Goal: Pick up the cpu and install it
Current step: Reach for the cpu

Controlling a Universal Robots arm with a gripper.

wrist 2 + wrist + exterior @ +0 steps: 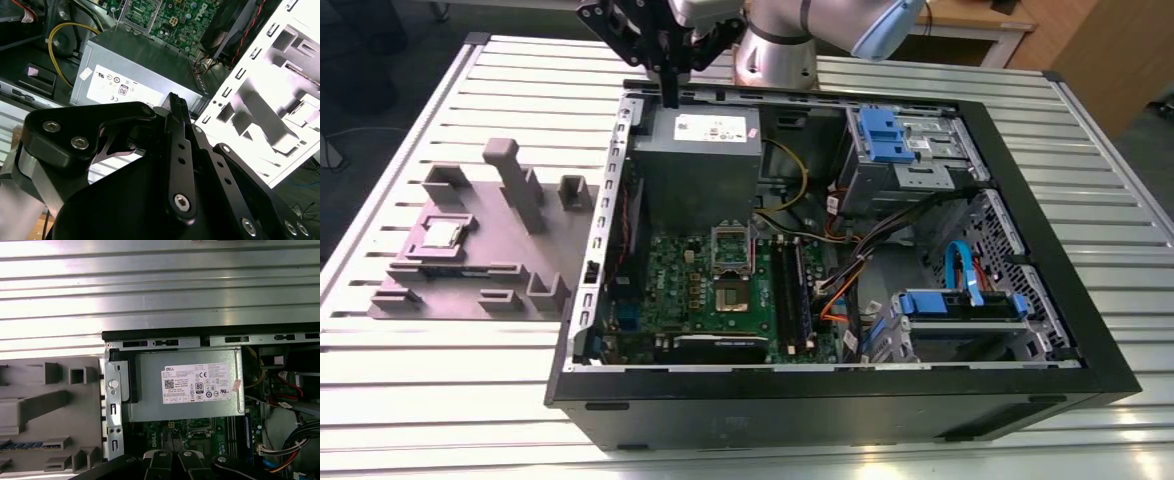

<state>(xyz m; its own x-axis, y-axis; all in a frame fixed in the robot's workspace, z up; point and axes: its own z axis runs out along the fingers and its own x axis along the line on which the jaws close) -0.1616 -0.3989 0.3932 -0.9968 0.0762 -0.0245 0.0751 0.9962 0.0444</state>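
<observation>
The cpu [443, 233], a small silver square, lies in a recess of the grey holder block [480, 250] on the exterior view's left, beside the open computer case [841, 400]. My gripper [670, 92] hangs over the case's far wall, just above the power-supply box [700, 140], well away from the cpu. Its black fingers are pressed together with nothing between them. In both wrist views the fingertips [176, 102] [175, 457] point toward the labelled box [135, 65] [185, 390]. Lower in the case lies the green motherboard [720, 300] with its square socket [731, 248].
The case stands on a slatted metal table [454, 380]. Blue drive cages [901, 140] and bundled cables [854, 260] fill the exterior view's right side of the case. Posts rise from the holder block [55, 400], the tallest one [507, 175] at its far side.
</observation>
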